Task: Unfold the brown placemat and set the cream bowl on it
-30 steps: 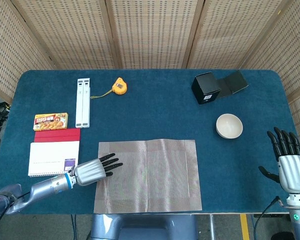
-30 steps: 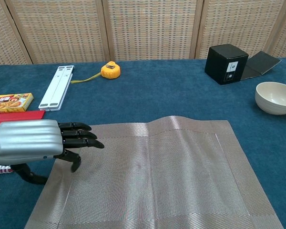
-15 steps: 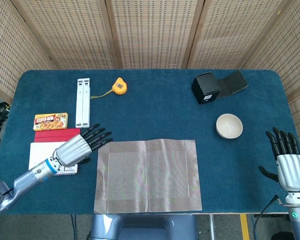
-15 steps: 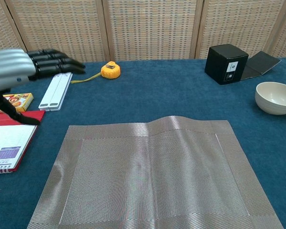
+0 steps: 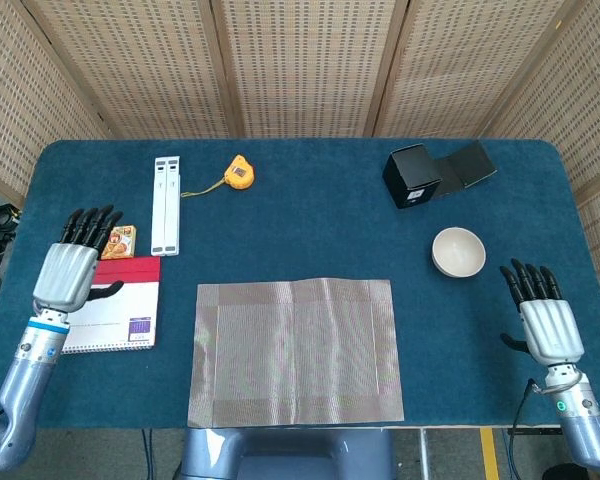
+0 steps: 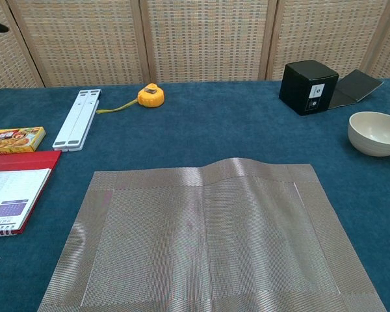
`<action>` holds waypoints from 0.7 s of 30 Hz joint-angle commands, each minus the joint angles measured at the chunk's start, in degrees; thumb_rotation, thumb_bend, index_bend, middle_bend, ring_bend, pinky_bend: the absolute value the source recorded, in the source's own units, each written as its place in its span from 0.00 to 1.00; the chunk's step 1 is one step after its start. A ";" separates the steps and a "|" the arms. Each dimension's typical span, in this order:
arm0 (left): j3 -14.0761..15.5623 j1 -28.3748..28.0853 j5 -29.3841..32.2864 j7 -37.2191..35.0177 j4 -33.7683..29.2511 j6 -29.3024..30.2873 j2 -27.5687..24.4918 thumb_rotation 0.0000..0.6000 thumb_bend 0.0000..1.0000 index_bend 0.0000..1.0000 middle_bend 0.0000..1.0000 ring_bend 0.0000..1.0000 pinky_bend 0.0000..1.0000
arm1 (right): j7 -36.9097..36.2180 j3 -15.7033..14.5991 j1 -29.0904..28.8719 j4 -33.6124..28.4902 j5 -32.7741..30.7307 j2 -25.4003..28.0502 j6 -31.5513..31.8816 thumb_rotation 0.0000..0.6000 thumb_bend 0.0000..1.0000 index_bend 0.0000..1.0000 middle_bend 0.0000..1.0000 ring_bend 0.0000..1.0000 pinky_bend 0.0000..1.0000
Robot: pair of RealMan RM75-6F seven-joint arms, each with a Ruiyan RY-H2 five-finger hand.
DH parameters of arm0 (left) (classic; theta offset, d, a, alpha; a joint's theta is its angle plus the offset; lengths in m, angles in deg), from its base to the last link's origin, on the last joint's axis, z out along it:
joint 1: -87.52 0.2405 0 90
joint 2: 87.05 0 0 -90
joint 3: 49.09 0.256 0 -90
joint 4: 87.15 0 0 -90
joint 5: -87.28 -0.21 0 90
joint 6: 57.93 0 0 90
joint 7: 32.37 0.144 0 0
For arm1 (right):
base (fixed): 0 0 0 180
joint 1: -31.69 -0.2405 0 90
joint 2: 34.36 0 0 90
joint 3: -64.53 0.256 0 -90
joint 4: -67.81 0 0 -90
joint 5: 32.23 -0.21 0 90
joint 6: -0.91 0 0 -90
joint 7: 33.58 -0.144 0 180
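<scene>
The left hand's (image 5: pixel 68 272) black fingers (image 5: pixel 88 224) are spread slightly and point up-frame, holding nothing; the hand sits over the left end of the bench, above the top corner of a white spiral notebook with a red cover edge (image 5: pixel 115 310) and partly hiding a yellow food box (image 5: pixel 121 241). The right hand's (image 5: pixel 546 325) fingers (image 5: pixel 528 279) are likewise apart and empty, near the bench's front right edge.

The round cream ceramic bowl (image 5: pixel 458 251) stands upright on the blue cloth-covered bench (image 5: pixel 320 225), just up-frame of the right hand and well apart from the placemat. The brown-grey woven placemat (image 5: pixel 295 350) lies opened out at the front centre, with a slight ridge along its far edge in the chest view.

Farther back lie a white folding stand (image 5: pixel 166 204), a yellow tape measure (image 5: pixel 239 173) and a black box with its flap open (image 5: pixel 415 175).
</scene>
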 commanded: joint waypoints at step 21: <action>-4.59 5.58 1.64 1.42 -4.94 -0.20 -4.48 1.00 0.00 0.00 0.00 0.00 0.00 | 1.36 3.71 -14.90 21.10 -9.82 -13.10 -21.68 1.00 0.06 0.15 0.00 0.00 0.00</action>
